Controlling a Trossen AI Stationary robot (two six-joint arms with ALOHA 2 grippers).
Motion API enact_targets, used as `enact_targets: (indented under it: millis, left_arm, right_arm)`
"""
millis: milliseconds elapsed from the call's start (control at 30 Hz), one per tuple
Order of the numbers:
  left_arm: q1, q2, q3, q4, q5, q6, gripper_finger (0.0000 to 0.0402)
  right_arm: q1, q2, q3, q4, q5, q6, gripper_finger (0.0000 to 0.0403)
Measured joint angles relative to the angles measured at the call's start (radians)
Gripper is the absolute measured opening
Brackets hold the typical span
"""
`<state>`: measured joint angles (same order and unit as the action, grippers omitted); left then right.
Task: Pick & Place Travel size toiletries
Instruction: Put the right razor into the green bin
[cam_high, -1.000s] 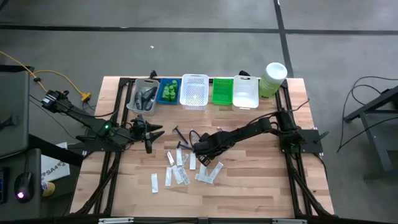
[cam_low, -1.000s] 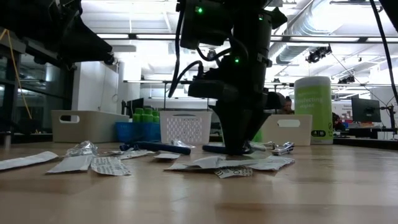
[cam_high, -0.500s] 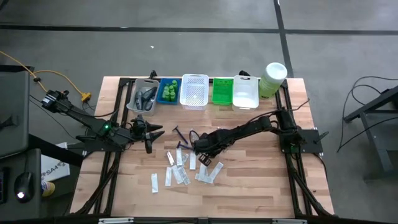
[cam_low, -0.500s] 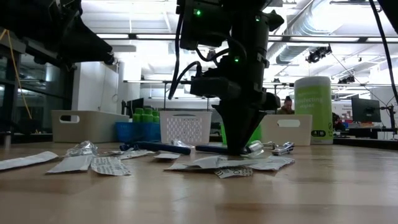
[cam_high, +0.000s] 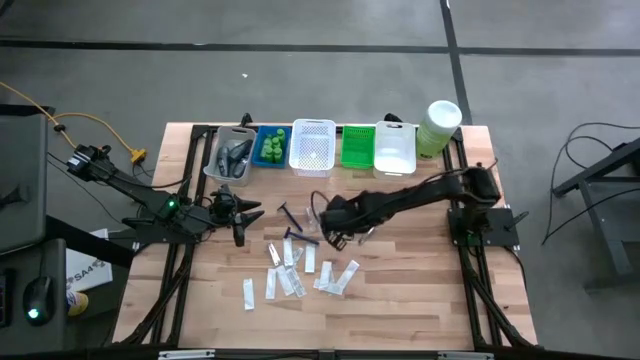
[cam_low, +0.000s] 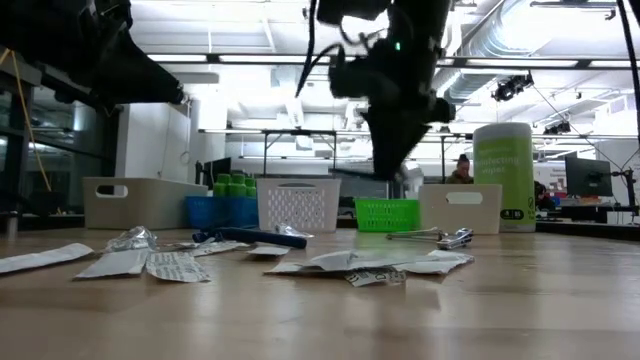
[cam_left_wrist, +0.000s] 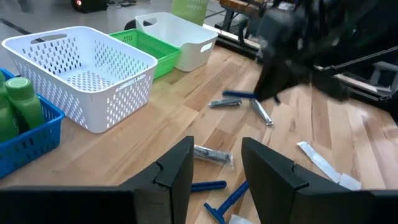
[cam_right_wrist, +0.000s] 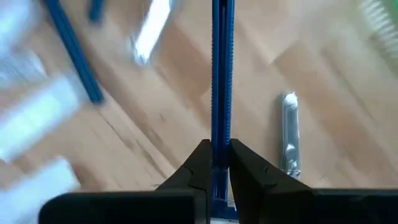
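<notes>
My right gripper (cam_high: 325, 225) hangs above the middle of the table, shut on a thin blue razor (cam_right_wrist: 222, 74). In the low view it (cam_low: 393, 170) is well above the tabletop. Below it lie flat white sachets (cam_high: 290, 275), another blue razor (cam_high: 286, 212), a silvery tube (cam_left_wrist: 211, 154) and a silvery piece (cam_right_wrist: 289, 134). Green bottles (cam_high: 271, 148) stand in the blue basket. My left gripper (cam_left_wrist: 214, 168) waits at the table's left, open, with nothing between its fingers. My right gripper pinches the razor's thin blue handle (cam_right_wrist: 221, 134) between its two fingers (cam_right_wrist: 199, 165), coming steeply from above. The handle's long part sticks out past the fingertips. The razor is lifted clear of the table.
Along the far edge stands a row of baskets: clear (cam_high: 230, 155), blue (cam_high: 262, 135), white (cam_high: 312, 147), green (cam_high: 357, 147) and white (cam_high: 395, 150). A pale-green canister (cam_high: 440, 125) stands at their right. Bare wood lies toward the near edge and the right.
My right gripper has risen from the tabletop and drifted a little toward the far edge. The blue razor, which lay on the wood under its fingers, has come up with it and now hangs clear of the table.
</notes>
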<state>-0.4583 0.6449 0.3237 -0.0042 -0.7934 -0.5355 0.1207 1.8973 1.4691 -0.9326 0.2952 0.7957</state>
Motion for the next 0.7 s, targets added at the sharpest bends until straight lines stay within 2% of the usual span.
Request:
enact_targets:
  millis: [267,700]
  left_arm:
    - [0.000,0.000,0.000,0.001,-0.001,0.000,0.0136]
    - [0.000,0.000,0.000,0.001,-0.003,-0.016,0.0136]
  right_arm:
    - [-0.132,-0.107,0.005,-0.039,0.147,-0.039,0.0026]
    - [-0.469,-0.080,0.007,0.070,0.165,-0.202,0.0029]
